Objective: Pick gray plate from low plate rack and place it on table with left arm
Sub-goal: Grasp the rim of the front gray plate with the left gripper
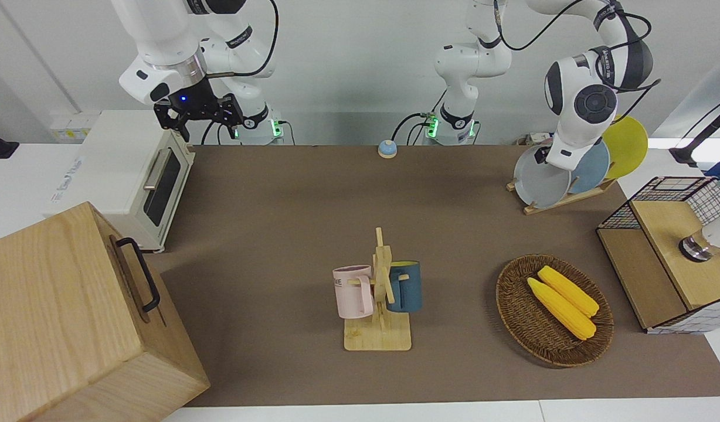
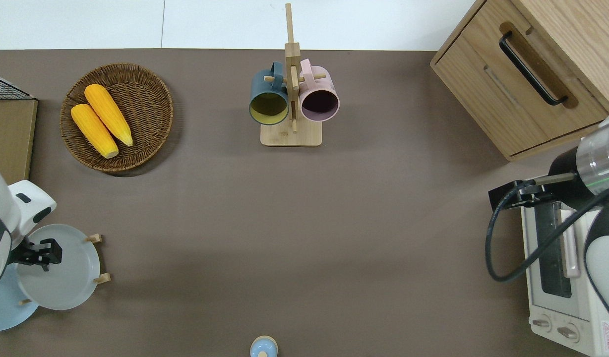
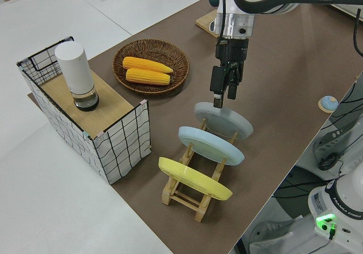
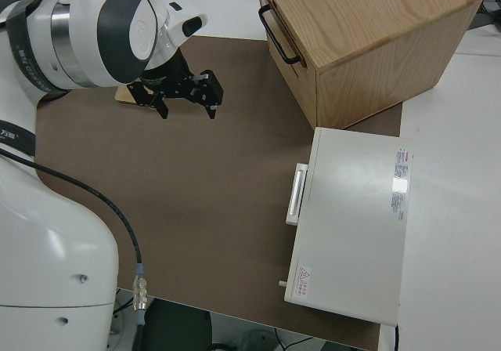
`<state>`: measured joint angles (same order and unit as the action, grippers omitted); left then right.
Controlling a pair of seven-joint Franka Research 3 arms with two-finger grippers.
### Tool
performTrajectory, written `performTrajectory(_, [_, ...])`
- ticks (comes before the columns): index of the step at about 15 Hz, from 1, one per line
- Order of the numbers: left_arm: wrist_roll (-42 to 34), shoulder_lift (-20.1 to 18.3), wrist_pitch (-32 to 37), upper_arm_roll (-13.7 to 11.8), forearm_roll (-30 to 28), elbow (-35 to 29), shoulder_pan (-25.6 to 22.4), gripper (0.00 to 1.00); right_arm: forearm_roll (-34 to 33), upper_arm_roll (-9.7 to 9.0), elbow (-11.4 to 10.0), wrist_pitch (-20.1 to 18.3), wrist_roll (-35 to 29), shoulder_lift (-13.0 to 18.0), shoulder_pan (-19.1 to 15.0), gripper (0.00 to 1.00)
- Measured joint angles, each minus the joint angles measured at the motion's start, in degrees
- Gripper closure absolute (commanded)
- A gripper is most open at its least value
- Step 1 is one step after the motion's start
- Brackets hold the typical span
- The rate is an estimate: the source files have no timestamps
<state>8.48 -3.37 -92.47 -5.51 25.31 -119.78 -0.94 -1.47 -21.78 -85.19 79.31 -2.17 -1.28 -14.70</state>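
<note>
The gray plate [image 1: 539, 181] leans in the end slot of the low plate rack [image 1: 562, 201] that is farthest from the robots, at the left arm's end of the table [image 1: 278, 205]. It also shows in the overhead view [image 2: 66, 277] and the left side view [image 3: 227, 121]. My left gripper [image 3: 222, 100] points down at the plate's upper rim, its fingertips just at the rim with a small gap between them. In the overhead view the left gripper [image 2: 36, 252] is over the plate's upper part. My right gripper [image 4: 186, 104] is parked and open.
A light blue plate [image 3: 210, 146] and a yellow plate [image 3: 193, 180] fill the rack's other slots. A wire crate [image 1: 671, 252] and a corn basket [image 1: 553, 310] stand nearby. A mug tree [image 1: 379, 293], a bell [image 1: 387, 149], a toaster oven [image 1: 137, 176] and a wooden box [image 1: 67, 316] stand elsewhere.
</note>
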Motion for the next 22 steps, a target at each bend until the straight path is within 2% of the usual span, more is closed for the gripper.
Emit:
performTrajectory(1, [0.89, 0.14, -0.28, -0.02, -0.01, 0.0, -0.08, 0.98, 0.0, 0.0, 0.0, 0.0, 0.0, 0.0, 0.0, 0.017])
performTrajectory(2, [1.95, 0.21, -0.46, 0.0, -0.06, 0.0, -0.07, 1.0, 0.0, 0.0, 0.0, 0.0, 0.0, 0.0, 0.0, 0.017])
performTrajectory(14, [2.98, -0.5, -0.57, 0.43, -0.89, 0.71, 0.12, 1.0, 0.0, 0.0, 0.0, 0.0, 0.0, 0.0, 0.0, 0.017])
performTrajectory(20, [2.45, -0.97, 6.47, 1.14, -1.63, 7.05, 0.61, 1.0, 0.0, 0.0, 0.0, 0.0, 0.0, 0.0, 0.0, 0.017])
performTrajectory(22, [1.43, -1.11, 7.62, 1.14, -5.17, 9.19, 0.61, 1.0, 0.0, 0.0, 0.0, 0.0, 0.0, 0.0, 0.0, 0.017])
